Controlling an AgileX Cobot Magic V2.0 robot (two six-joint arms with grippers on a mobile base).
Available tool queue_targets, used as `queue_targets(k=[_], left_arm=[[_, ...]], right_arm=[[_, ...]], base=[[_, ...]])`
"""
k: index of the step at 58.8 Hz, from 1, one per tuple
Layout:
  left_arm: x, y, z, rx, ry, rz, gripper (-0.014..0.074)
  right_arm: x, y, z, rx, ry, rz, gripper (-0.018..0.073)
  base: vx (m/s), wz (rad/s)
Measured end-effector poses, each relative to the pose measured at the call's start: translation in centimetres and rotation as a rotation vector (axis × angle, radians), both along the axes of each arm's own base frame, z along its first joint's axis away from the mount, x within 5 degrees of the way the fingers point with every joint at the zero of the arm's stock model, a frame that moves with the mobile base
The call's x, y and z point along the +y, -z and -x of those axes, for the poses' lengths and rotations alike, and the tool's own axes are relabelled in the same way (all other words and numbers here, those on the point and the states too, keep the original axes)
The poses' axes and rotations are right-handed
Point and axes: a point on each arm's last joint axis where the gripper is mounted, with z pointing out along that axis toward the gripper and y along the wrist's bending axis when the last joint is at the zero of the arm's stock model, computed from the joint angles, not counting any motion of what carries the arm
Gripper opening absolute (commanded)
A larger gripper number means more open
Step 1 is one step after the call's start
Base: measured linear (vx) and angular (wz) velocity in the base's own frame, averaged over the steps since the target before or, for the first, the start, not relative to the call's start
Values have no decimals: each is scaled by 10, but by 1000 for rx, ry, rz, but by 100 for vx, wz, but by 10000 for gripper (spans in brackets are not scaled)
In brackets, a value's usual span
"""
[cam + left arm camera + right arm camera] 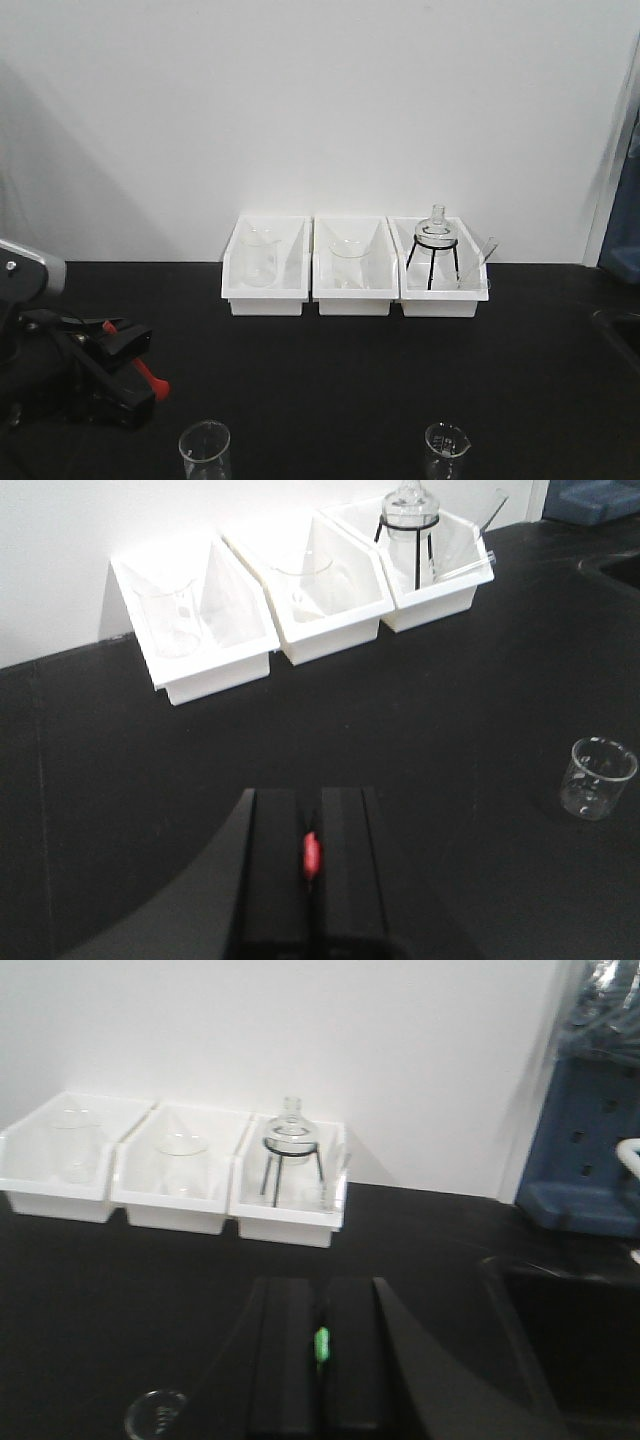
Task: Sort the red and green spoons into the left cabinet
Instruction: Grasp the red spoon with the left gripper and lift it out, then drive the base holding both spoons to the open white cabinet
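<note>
A sliver of the red spoon [312,855] shows pinched between the jaws of my left gripper [312,796], which is shut on it. In the front view this gripper [122,385] hovers low at the left over the black bench, and the red spoon [152,380] sticks out on its right side. My right gripper [322,1286] is shut on the green spoon [321,1346], of which only a short bright piece shows between the jaws. The right gripper does not appear in the front view. The left cabinet is out of view.
Three white bins [265,300] [352,300] [444,303] stand in a row against the wall, two holding glass beakers, the right one a black tripod with a flask [436,240]. Two small beakers [204,445] [445,445] stand near the front. A sink [560,1330] and blue cupboard [585,1140] lie right.
</note>
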Motion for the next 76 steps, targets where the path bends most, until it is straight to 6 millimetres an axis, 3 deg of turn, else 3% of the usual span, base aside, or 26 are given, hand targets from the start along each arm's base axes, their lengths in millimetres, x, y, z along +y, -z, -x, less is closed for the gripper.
queue_targets(k=[12, 29, 76], left_arm=[[13, -20, 27, -127, -2, 61, -1], [30, 0, 61, -154, -4, 75, -1], [31, -4, 65, -185, -4, 91, 0]], right_arm=[[8, -6, 27, -1, -100, -15, -1], [1, -8, 45, 4, -93, -39, -1], [1, -7, 45, 9, -91, -41, -1]], base=[[0, 0], [0, 0], [0, 0]])
